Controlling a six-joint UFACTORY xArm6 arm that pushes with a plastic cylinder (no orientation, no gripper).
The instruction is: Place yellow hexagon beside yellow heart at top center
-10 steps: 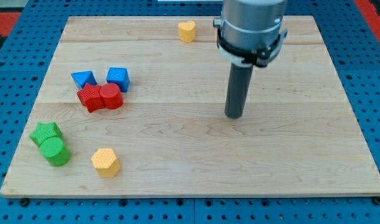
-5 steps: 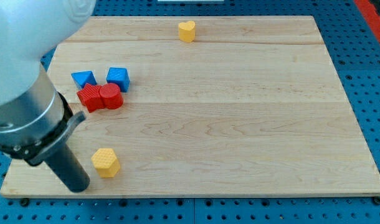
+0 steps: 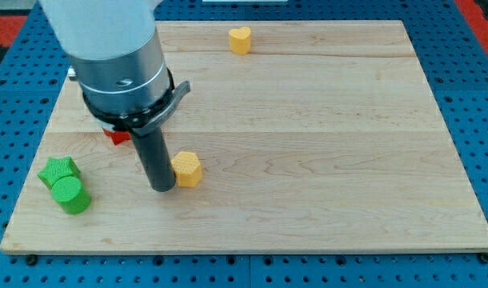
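Note:
The yellow hexagon (image 3: 186, 168) lies on the wooden board (image 3: 324, 144), left of centre and low in the view. My tip (image 3: 162, 186) stands against its left side, touching or nearly touching it. The yellow heart (image 3: 240, 39) sits at the view's top centre, far above and to the right of the hexagon.
Two green blocks (image 3: 64, 186) sit close together near the board's lower left corner. A red block (image 3: 118, 134) peeks out from behind the arm at the left. The arm's body hides the other blocks there.
The tip has moved up and to the right from the board's lower left. The yellow hexagon has slid up and right with it. The arm now covers the blue and red blocks.

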